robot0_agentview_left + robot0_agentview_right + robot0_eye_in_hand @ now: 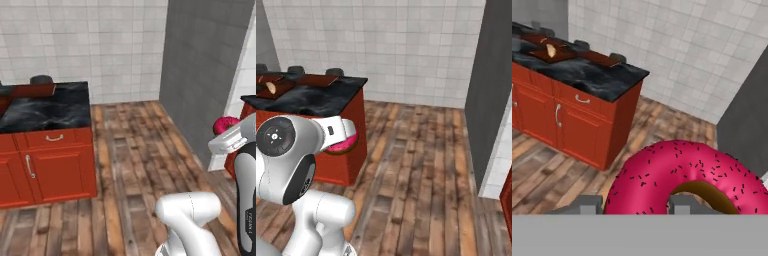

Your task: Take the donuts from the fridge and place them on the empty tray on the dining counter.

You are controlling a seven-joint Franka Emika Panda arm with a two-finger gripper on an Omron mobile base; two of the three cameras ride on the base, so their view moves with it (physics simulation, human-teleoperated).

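I have the red-pink donut [687, 175] clamped in my pincer [634, 204], carried above the wooden floor [135, 150]. The dining counter [597, 75] sits well ahead; I'd keep the grip steady, carry level, and aim for the empty tray [599, 59]

The arm reaches forward at mid height, its hand [634, 205] clamped on a donut [684, 175].

White arm [286, 165] of rounded glossy segments (dark grey joint caps).
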